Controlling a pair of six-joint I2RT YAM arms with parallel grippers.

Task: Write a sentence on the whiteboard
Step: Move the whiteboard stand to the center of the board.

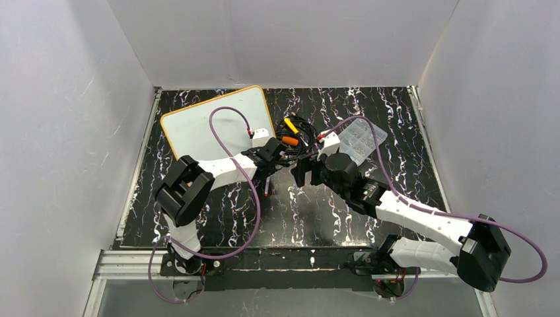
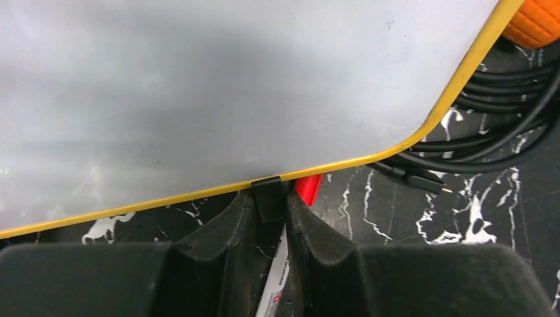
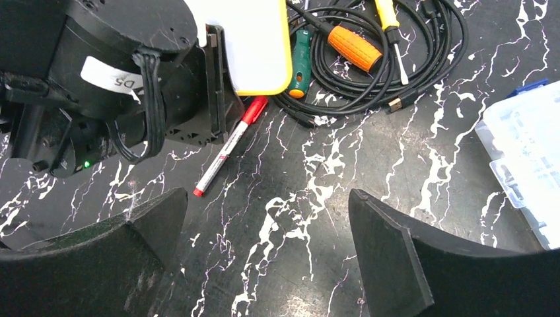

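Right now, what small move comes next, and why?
Probably the left claw should let go of the blank whiteboard's edge: it is shut there, the marker lies on the table below, the red cap is on, and the open right claw faces it for uncapping.

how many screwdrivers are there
2, on the cable coil: green-handled by the whiteboard corner, yellow-handled farther right. More may be hidden.

Lab test cell: white enclosure walls (image 1: 66, 132), black marbled table (image 1: 297, 218), aluminium rail (image 1: 132, 264).
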